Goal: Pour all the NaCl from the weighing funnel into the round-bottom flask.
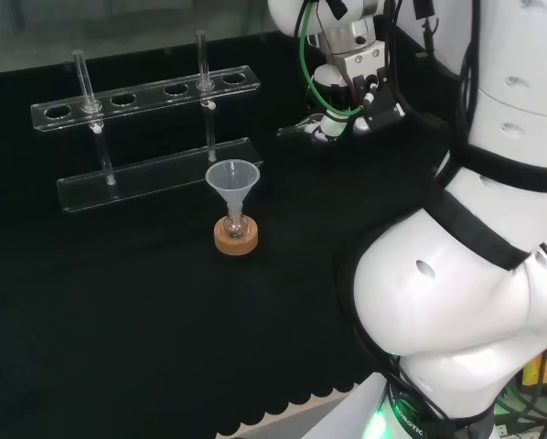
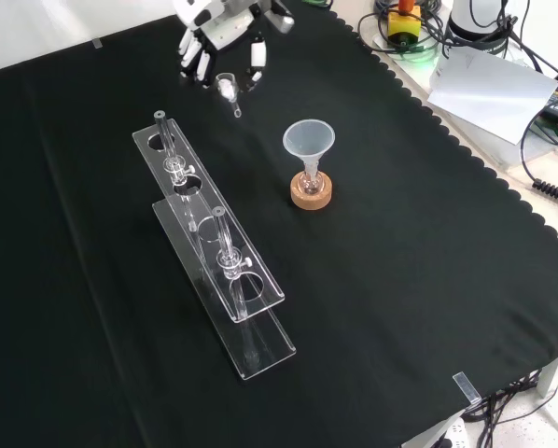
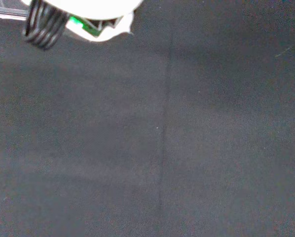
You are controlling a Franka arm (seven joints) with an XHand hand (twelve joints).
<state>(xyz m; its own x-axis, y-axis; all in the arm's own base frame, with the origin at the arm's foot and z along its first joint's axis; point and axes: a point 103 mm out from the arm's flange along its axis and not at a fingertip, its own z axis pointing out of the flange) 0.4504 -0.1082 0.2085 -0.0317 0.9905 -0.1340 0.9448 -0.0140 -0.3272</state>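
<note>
Black cloth [image 2: 419,280] covers the whole bench — everything below stands on it.

My hand [image 2: 225,30]: one, at the top of the front view, fingers [image 2: 258,54] pointing down toward the cloth. They hang about one small clear weighing funnel [image 2: 227,89], spout toward the rack; whether they pinch it or merely reach beside it I cannot tell. In the head view the hand [image 1: 333,123] sits right of the rack, well above the cloth.

Round-bottom flask [image 2: 311,179]: one, small, clear, upright on its stand, well apart from my hand.

Cork ring [image 2: 311,194]: one, under the flask.

Plastic funnel [image 2: 308,142]: one, pale, seated in the flask's neck, mouth up.

Clear rack [image 2: 209,243]: one, two tiers — just left of the flask in the front view.

Glass tubes: two, upright in the rack [image 2: 172,154] [image 2: 221,238].
</note>
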